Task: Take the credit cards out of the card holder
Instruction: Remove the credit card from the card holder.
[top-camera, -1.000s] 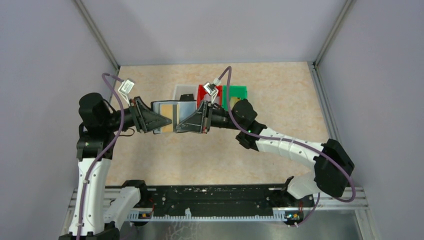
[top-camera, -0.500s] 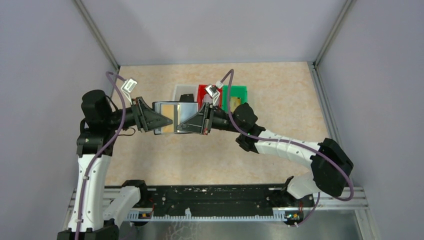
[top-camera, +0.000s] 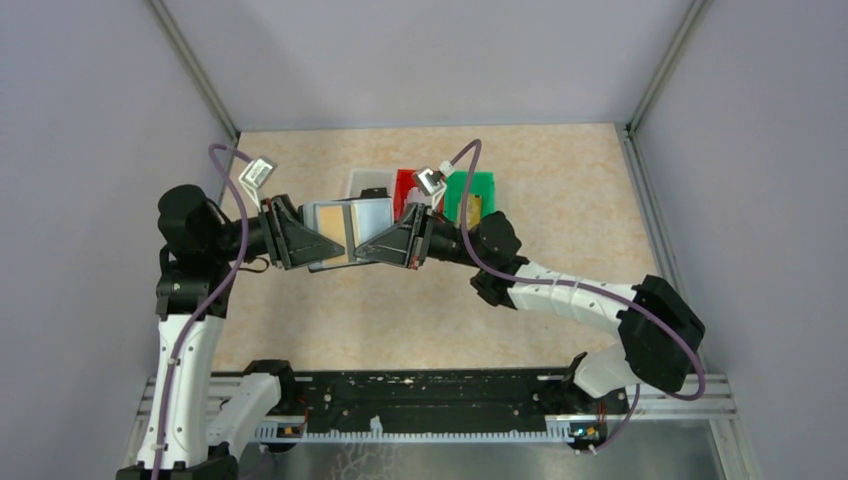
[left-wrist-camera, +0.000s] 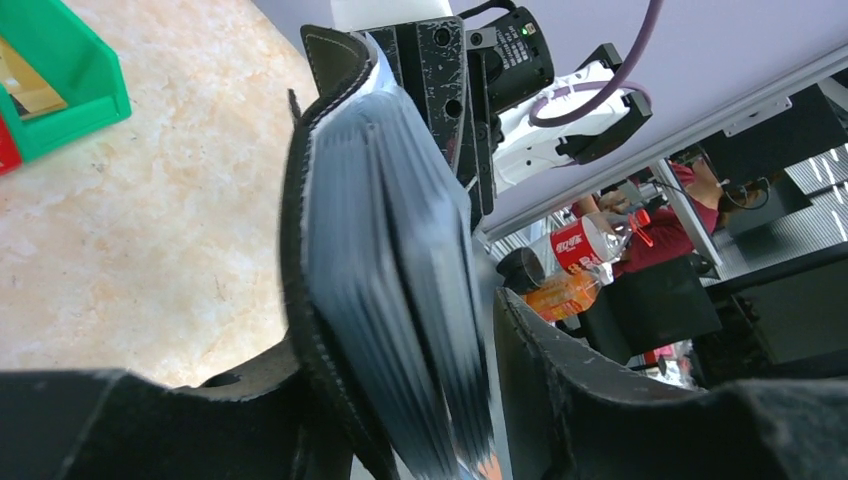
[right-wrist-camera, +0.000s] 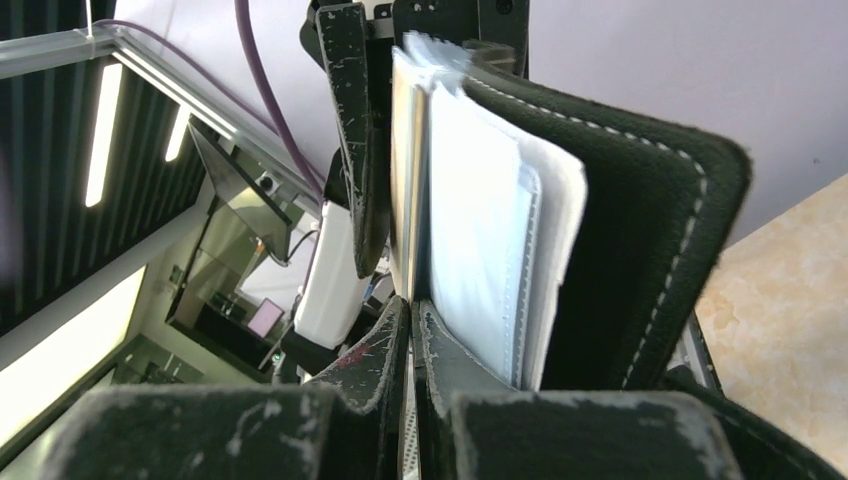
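The black card holder (top-camera: 345, 232) hangs open in the air between my two grippers, above the table's middle. A tan card face (top-camera: 325, 220) and a silvery grey one (top-camera: 372, 212) show in it from above. My left gripper (top-camera: 333, 243) is half open around the holder; in the left wrist view (left-wrist-camera: 400, 380) its fingers clamp the black cover (left-wrist-camera: 300, 250) and a stack of leaves. My right gripper (top-camera: 360, 250) is shut; in the right wrist view (right-wrist-camera: 412, 310) its fingers pinch a thin pale card edge (right-wrist-camera: 405, 180) beside the holder's stitched cover (right-wrist-camera: 630, 230).
A white bin (top-camera: 366, 182), a red bin (top-camera: 407, 183) and a green bin (top-camera: 472, 188) stand in a row just behind the grippers. A flat tan piece (top-camera: 473, 207) lies in the green bin, which also shows in the left wrist view (left-wrist-camera: 70, 70). Grey walls enclose the table.
The held holder is in nearly the same place, and the tan face still shows about as large from above. Both grippers keep their grip.
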